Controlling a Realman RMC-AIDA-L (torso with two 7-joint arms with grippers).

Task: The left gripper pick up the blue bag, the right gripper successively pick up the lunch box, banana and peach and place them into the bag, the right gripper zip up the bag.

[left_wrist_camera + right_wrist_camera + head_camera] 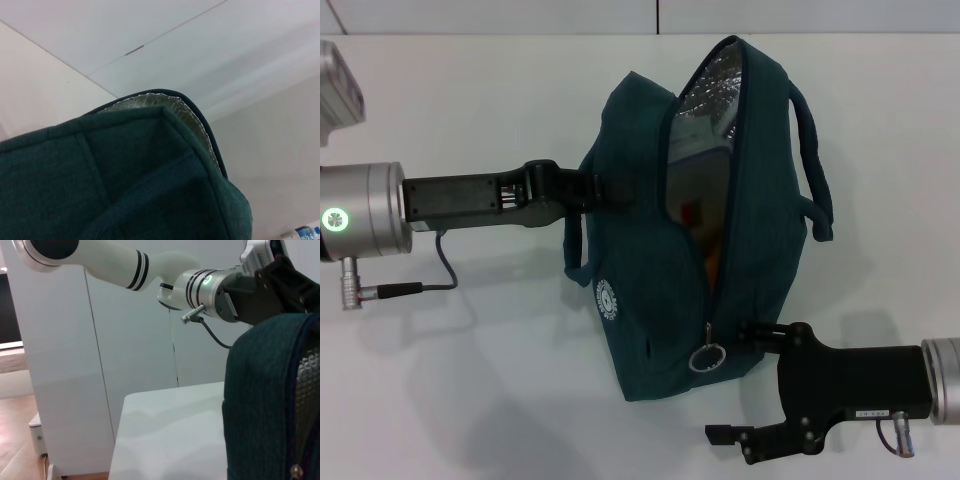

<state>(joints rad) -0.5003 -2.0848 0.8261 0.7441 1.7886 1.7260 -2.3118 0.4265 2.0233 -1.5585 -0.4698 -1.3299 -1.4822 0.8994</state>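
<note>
Between the left gripper's fingers hangs blue bag (640,300).

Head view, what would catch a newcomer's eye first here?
The blue bag fills the middle of the table, its mouth gaping on silver foil lining. The left gripper holds its side, and the right gripper sits by the zipper's ring pull at the near end.

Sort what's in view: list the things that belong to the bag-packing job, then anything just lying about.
Job:
- blue bag, part open, items inside
- zipper ring pull
- left tool, gripping the bag's side
- right tool, by the ring pull

Lying about:
- nothing on the white table
</note>
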